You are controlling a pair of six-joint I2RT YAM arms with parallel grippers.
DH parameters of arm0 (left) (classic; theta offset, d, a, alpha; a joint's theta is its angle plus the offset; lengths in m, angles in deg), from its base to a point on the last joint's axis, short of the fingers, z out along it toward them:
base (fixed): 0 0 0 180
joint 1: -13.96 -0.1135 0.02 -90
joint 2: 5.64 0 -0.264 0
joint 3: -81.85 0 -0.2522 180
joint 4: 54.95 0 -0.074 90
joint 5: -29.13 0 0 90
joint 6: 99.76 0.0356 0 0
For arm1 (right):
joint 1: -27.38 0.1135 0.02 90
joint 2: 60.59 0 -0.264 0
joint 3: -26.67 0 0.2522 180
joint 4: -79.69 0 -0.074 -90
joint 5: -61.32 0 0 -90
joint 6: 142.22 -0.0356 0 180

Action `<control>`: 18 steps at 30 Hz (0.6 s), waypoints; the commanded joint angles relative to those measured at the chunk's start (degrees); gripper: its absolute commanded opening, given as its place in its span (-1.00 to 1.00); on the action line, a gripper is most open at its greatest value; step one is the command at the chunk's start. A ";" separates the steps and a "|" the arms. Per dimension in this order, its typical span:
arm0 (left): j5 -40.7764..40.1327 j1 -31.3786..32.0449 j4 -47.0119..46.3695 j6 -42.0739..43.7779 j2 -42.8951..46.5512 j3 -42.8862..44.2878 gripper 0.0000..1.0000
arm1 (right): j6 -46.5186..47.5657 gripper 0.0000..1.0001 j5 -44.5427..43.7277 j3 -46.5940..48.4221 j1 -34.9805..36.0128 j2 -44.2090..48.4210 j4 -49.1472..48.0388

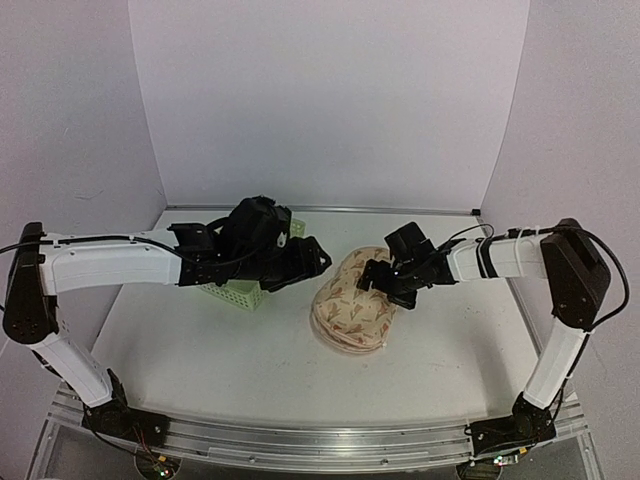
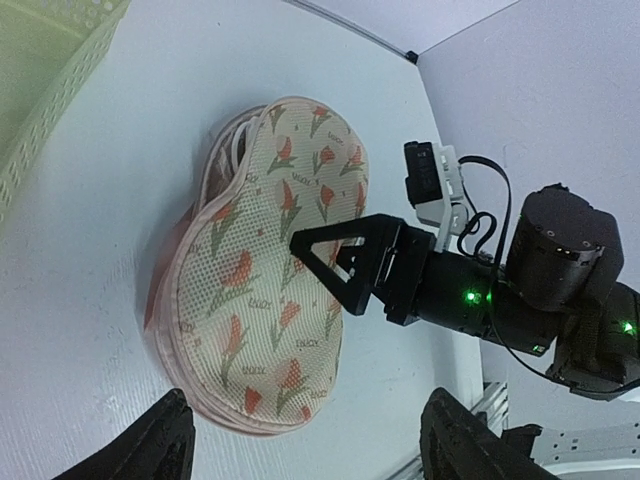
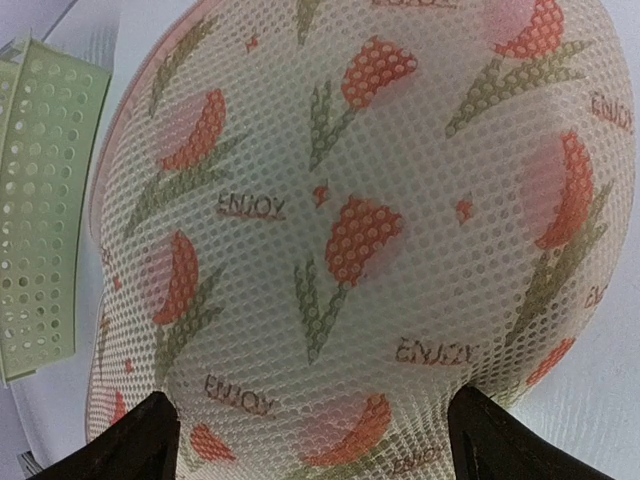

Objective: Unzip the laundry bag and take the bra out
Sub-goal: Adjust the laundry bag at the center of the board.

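Laundry bag [image 1: 352, 300], centre: likely soft, light (may slide); take at rim. Left hand [image 2: 300, 445], right hand [image 1: 380, 278] spread wide, empty.

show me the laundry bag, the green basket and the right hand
laundry bag [image 1: 352, 305]: top view, middle of its printed top
green basket [image 1: 235, 295]: top view, its near slotted wall
right hand [image 3: 312, 410]: right wrist view, midway between its fingertips
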 commanded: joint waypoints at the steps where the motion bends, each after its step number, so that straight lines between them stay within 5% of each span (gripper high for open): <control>1: 0.90 -3.79 4.38 7.71 2.27 3.05 0.55 | 6.31 0.84 6.25 4.69 -0.27 -2.90 -1.91; 10: 8.01 -10.50 5.10 11.98 2.15 4.34 0.55 | 13.09 0.67 14.82 8.02 -0.14 -7.83 0.81; 18: 16.67 -11.35 6.38 12.75 -5.55 8.95 0.54 | 12.18 0.68 14.77 6.84 -0.01 -3.12 1.87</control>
